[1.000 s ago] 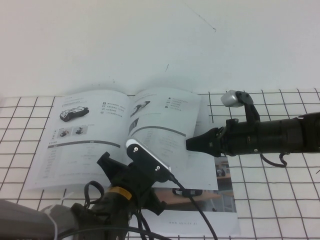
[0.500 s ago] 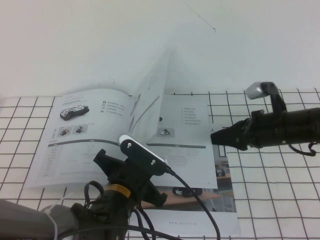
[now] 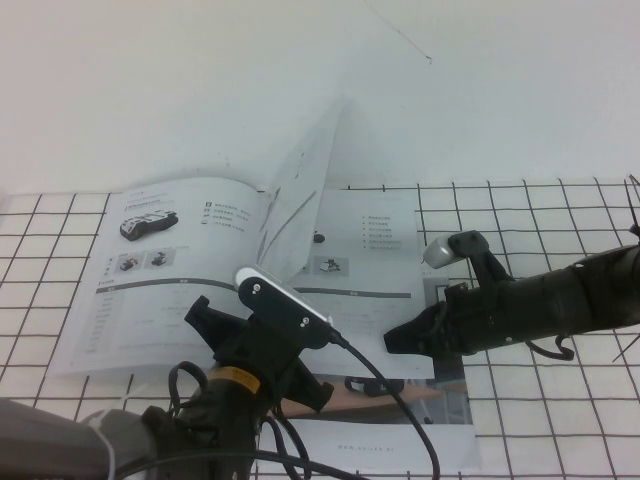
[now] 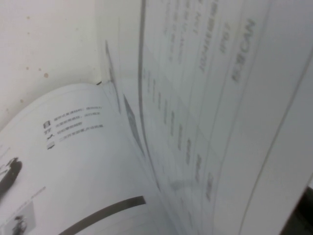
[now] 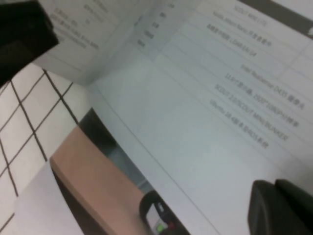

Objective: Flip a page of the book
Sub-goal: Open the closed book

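The book (image 3: 160,290) lies open on the gridded table. One page (image 3: 305,190) stands upright at the spine, tilted slightly right. My left gripper is hidden behind its wrist camera (image 3: 285,308), at the foot of the standing page. The left wrist view shows that page (image 4: 210,98) very close, beside the book's left leaf (image 4: 73,161). My right gripper (image 3: 395,338) is shut and empty, low over the lower part of the right leaf (image 3: 370,270). Its fingertips (image 5: 283,205) show together above the white leaf (image 5: 205,127).
A brochure with a brown floor photo (image 3: 400,395) lies under the book's near right corner; it also shows in the right wrist view (image 5: 93,181). A white wall (image 3: 300,80) stands behind the book. The gridded table (image 3: 560,400) extends to the right.
The page went from curled over the right leaf to standing upright at the spine. My right gripper let it go, drew back right, then came down and left over the right leaf.
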